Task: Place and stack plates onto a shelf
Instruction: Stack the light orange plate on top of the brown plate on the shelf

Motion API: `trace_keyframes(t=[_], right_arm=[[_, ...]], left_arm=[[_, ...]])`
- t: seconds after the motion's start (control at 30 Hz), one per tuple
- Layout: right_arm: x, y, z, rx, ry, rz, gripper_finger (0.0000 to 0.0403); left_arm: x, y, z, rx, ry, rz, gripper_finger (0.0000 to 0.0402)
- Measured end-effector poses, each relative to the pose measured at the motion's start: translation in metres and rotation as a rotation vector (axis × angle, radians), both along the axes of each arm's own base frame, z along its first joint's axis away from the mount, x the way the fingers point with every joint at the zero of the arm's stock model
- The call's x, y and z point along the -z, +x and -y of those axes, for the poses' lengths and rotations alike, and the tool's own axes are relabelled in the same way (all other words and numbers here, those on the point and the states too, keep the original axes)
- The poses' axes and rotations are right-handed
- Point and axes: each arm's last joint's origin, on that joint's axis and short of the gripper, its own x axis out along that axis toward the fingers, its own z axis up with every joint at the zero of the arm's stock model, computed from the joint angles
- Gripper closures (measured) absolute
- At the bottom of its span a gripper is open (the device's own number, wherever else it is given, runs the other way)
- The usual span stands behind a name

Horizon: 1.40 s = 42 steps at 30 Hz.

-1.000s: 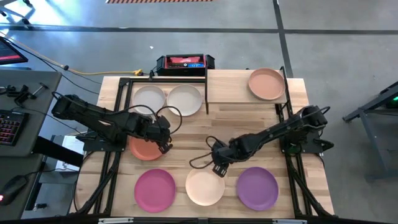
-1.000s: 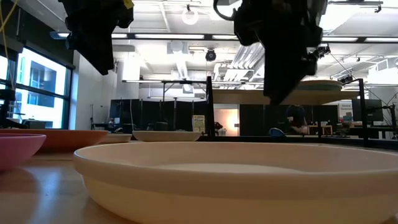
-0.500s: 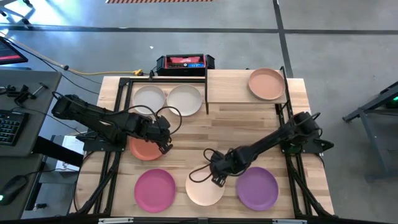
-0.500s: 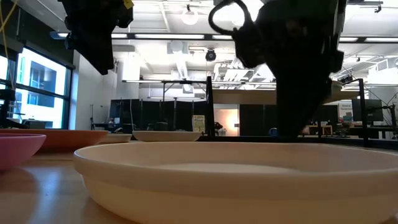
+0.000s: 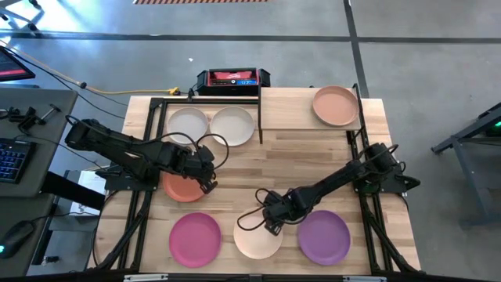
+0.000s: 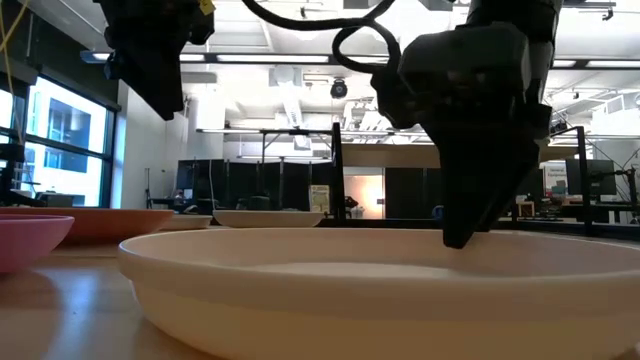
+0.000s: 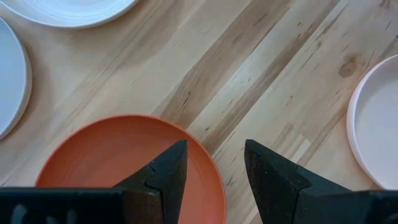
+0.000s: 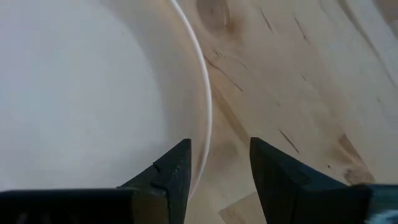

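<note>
Six plates on the table (image 5: 313,157) — one peach plate (image 5: 336,106) on the shelf (image 5: 286,110).

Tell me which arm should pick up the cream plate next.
Right. The right gripper is open and straddles the cream plate rim, as its wrist view shows. The left gripper hangs over the coral plate.

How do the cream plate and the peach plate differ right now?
The cream plate lies on the tabletop in the front row; the peach plate already sits on the shelf. The right gripper, open, straddles the cream plate's rim; no gripper is near the peach plate. Both are round and lie flat, alike in size.
</note>
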Motion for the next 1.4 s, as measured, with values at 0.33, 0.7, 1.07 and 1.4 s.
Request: trace_keyframes(t=[0.33, 0.7, 1.07, 1.4], right_arm=[[0.0, 0.0001, 0.0002, 0.007, -0.007, 0.004, 0.029], [0.0, 0.0001, 0.0002, 0.032, 0.001, 0.003, 0.0329], [-0.0002, 0.0001, 0.0003, 0.055, 0.008, 0.002, 0.0397], [-0.0001, -0.0012, 0.0004, 0.062, 0.026, -0.019, 0.0402]], left_arm=[[-0.0002, 0.0001, -0.0005, -0.006, 0.018, 0.004, 0.0252], [-0.0002, 0.0001, -0.0006, -0.007, 0.022, 0.005, 0.0252], [-0.0002, 0.0001, -0.0007, -0.007, 0.022, 0.005, 0.0252], [-0.0002, 0.0001, -0.0006, -0.007, 0.022, 0.005, 0.0252]])
